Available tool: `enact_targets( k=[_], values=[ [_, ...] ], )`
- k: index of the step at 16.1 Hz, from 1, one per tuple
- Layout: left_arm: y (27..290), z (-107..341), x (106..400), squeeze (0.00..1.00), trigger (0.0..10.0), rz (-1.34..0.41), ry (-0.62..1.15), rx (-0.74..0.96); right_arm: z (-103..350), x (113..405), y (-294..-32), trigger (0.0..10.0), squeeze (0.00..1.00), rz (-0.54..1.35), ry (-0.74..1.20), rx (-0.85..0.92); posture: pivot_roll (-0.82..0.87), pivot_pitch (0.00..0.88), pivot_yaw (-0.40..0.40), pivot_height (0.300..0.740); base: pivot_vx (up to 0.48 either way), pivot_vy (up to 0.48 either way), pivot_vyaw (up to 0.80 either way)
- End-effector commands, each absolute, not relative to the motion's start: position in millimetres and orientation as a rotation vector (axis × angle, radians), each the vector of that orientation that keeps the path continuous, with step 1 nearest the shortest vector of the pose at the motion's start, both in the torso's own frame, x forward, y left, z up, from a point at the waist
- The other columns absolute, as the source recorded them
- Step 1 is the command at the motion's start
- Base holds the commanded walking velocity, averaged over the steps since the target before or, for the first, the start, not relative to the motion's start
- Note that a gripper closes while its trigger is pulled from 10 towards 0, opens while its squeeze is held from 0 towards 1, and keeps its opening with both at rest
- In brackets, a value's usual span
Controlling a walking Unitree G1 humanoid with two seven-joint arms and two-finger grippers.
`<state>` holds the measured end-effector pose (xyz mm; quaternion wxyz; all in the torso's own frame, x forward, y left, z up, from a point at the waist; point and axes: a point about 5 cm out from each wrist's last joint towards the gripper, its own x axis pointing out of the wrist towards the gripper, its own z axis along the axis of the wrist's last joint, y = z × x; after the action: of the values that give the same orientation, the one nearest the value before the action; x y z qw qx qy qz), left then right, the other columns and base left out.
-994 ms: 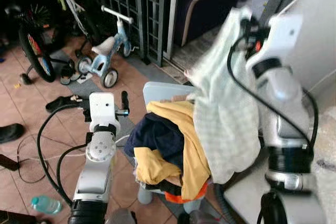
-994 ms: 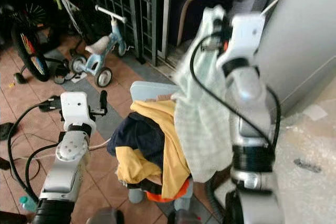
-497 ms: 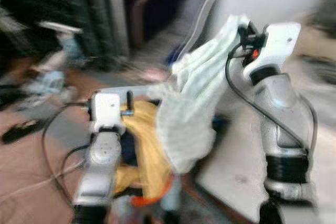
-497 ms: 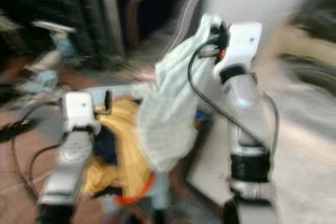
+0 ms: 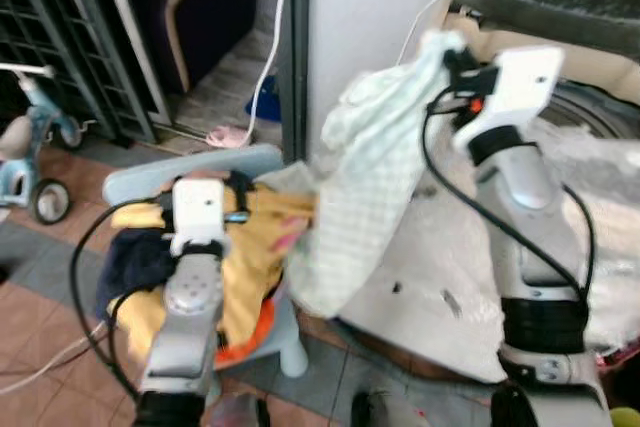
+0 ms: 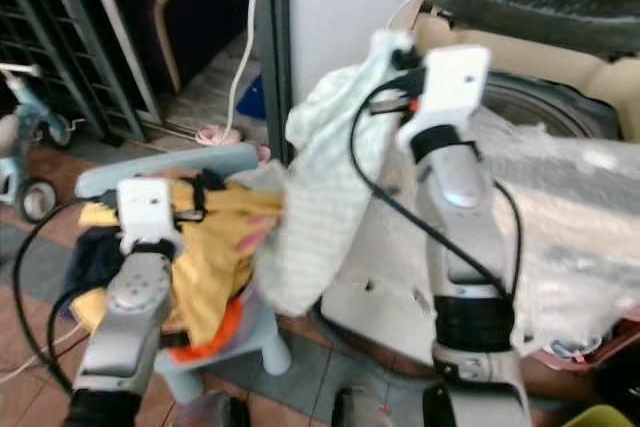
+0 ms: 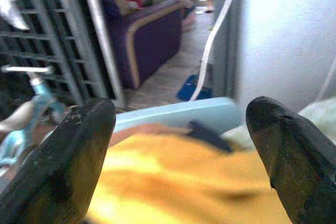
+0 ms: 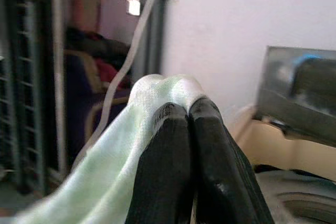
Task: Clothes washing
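Presently: right gripper [image 5: 447, 50] raised, fingers clenched on pale checked cloth [image 5: 370, 182] hanging beside washing machine [image 5: 560, 107]; left gripper [image 7: 178, 150] spread, empty, over yellow garment [image 5: 250, 237] heaped on blue chair [image 5: 180, 162]; lower clothes hidden.

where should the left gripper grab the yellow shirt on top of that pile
Probably the raised yellow fold at the pile's top, coming from above. The yellow shirt lies draped over the other clothes on the pale blue stool, so bunched cloth stands free to pinch. The left gripper hovers open just over it.
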<state>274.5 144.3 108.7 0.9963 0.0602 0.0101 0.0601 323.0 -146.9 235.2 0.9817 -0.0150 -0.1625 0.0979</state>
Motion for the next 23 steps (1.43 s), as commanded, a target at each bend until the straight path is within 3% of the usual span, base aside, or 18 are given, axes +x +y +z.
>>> enact_targets(
  k=[1,9,16,23],
  values=[
    [143,111,275,0.0,10.0,0.114,0.015,0.118,247,320,-147,10.0,0.0,0.208,-0.379,-0.04,-0.02,0.0,0.001,0.74,0.0,0.0,0.0],
    [141,112,274,0.0,10.0,0.057,0.008,0.06,246,320,-150,10.0,0.0,0.193,-0.375,-0.054,-0.03,0.0,0.003,0.74,0.0,0.0,0.0],
    [138,112,274,0.0,10.0,0.018,0.0,0.033,258,324,-160,10.0,0.0,0.145,-0.428,-0.109,-0.04,0.0,0.003,0.74,0.347,0.0,-0.8],
    [141,112,273,0.0,10.0,0.052,0.004,0.038,254,327,-154,10.0,0.0,0.25,-0.406,-0.152,-0.04,0.004,-0.002,0.74,0.095,0.0,0.0]
  ],
)
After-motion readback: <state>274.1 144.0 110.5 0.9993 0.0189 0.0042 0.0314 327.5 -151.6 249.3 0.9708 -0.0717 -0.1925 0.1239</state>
